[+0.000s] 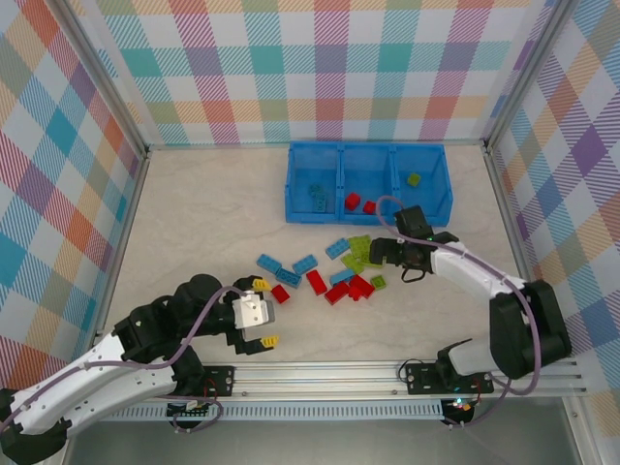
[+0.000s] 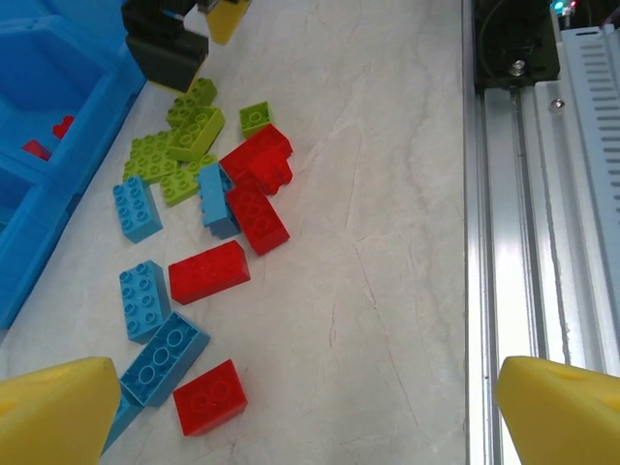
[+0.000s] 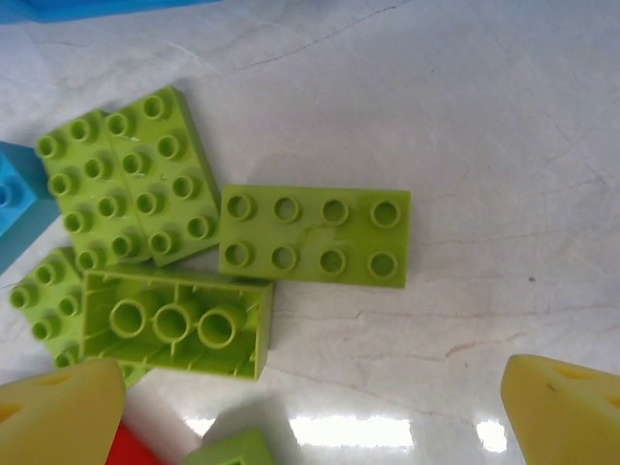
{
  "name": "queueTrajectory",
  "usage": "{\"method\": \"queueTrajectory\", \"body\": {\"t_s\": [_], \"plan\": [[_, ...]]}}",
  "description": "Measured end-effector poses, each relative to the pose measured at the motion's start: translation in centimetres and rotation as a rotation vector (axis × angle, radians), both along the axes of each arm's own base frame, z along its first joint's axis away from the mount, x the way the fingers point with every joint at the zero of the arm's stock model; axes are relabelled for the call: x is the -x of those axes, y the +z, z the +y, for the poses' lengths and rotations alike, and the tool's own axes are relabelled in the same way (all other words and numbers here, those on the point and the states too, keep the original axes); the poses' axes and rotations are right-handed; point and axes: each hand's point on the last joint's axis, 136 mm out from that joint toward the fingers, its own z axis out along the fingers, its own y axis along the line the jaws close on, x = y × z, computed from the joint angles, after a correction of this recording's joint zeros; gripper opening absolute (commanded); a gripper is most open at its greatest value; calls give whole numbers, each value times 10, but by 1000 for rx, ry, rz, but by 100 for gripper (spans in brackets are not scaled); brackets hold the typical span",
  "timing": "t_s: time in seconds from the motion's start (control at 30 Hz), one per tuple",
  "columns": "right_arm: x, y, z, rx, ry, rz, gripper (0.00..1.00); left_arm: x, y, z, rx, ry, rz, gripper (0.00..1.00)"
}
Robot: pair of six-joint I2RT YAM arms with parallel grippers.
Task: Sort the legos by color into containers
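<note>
Plainly, the sorting is only begun. Toward the table's near edge, the left gripper (image 2: pixel 310 412) hovers with jaws spread, holding nothing. Mid-table, most of the legos (image 1: pixel 317 282) lie loose in a mixed scatter of blue, red and lime. Right of them, the right gripper (image 3: pixel 312 412) hangs spread wide over lime bricks (image 3: pixel 312 237), gripping none. At the far edge, the containers (image 1: pixel 290 184) hold just a few: blue left, red middle, lime right.

Top: high above near edge, whole table (image 1: pixel 194 223). Wrists: low, downward; right closest. All share lime legos (image 3: pixel 312 237).
</note>
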Motion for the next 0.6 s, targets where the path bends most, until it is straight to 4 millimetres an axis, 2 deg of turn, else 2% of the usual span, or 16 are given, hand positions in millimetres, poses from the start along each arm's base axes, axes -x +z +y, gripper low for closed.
{"method": "queueTrajectory", "body": {"t_s": [0.13, 0.27, 0.4, 0.6], "plan": [[-20, -8, 3, 35, 19, 6, 99, 6, 9, 1, 38, -28, -18, 100], [-33, -19, 7, 46, 24, 19, 88, 8, 10, 1, 43, -45, -28, 100], [-34, -30, 5, 54, 16, 46, 79, 8, 9, 0, 36, -47, -27, 100], [-35, -38, 3, 59, 9, 59, 76, 8, 6, 0, 26, -46, -19, 100]]}}
